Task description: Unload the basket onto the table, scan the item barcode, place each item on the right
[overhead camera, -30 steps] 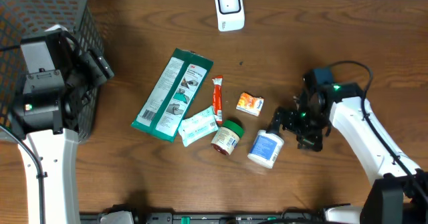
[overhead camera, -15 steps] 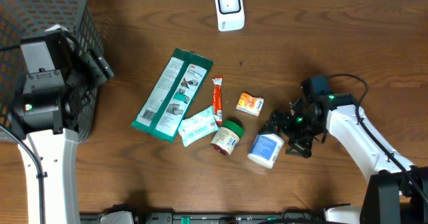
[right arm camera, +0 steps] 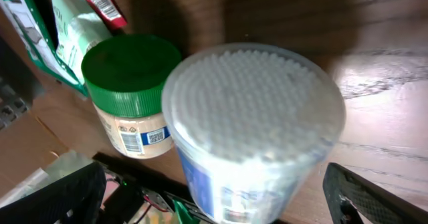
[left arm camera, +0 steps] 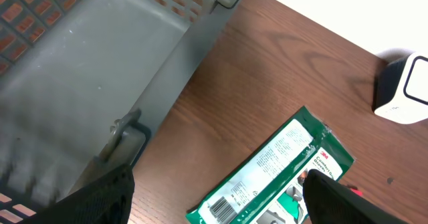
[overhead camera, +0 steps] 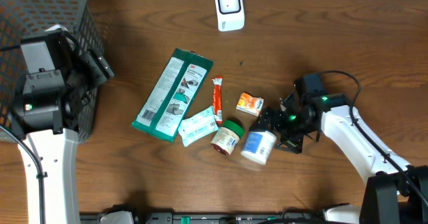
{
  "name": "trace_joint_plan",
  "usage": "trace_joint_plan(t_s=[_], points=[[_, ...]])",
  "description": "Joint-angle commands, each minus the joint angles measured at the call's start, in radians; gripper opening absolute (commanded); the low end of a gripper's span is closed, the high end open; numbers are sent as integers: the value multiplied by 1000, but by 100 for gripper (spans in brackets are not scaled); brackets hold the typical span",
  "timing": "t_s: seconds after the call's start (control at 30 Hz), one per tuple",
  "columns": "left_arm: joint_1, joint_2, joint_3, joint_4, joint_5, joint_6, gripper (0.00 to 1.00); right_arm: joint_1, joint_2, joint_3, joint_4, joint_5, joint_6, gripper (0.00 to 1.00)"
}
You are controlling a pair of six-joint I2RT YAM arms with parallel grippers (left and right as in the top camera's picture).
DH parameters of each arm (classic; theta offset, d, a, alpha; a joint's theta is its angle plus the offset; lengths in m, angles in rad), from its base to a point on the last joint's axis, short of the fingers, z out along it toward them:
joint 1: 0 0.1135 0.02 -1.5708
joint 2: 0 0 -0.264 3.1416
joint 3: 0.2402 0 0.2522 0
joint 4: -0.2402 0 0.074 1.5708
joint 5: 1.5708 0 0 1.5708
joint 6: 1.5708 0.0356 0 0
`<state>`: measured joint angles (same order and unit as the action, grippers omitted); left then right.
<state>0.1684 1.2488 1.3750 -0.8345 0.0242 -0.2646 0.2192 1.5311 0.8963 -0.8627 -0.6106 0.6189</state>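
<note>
A clear tub of cotton swabs with a blue label (overhead camera: 257, 146) lies on the table, and its round top (right arm camera: 254, 124) fills the right wrist view. My right gripper (overhead camera: 275, 133) (right arm camera: 221, 200) is open, one finger on either side of the tub's far end, not pressed on it. The white barcode scanner (overhead camera: 229, 9) (left arm camera: 404, 90) stands at the back edge. Beside the basket, my left gripper (overhead camera: 100, 67) (left arm camera: 221, 207) hangs open and empty above the table. A barcode shows on the near end of the green packet (left arm camera: 274, 170).
Left of the tub are a green-lidded jar (overhead camera: 227, 137) (right arm camera: 130, 93), an orange box (overhead camera: 249, 103), a red stick pack (overhead camera: 217, 99), a white wipes pouch (overhead camera: 198, 126) and the long green packet (overhead camera: 172, 93). A grey mesh basket (overhead camera: 40, 23) (left arm camera: 80, 83) fills the back left corner.
My right gripper has moved left until its open fingers stand around the tub, which has shifted slightly left. The left arm has not moved.
</note>
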Motion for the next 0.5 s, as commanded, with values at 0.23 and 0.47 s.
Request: trace_joint_plan(t_s=[0.23, 0.47], points=[[8, -3, 12, -3, -13, 9, 83, 34, -1, -10, 89, 79, 10, 99], [8, -3, 12, -3, -13, 9, 83, 101, -1, -10, 164, 137, 42, 99]])
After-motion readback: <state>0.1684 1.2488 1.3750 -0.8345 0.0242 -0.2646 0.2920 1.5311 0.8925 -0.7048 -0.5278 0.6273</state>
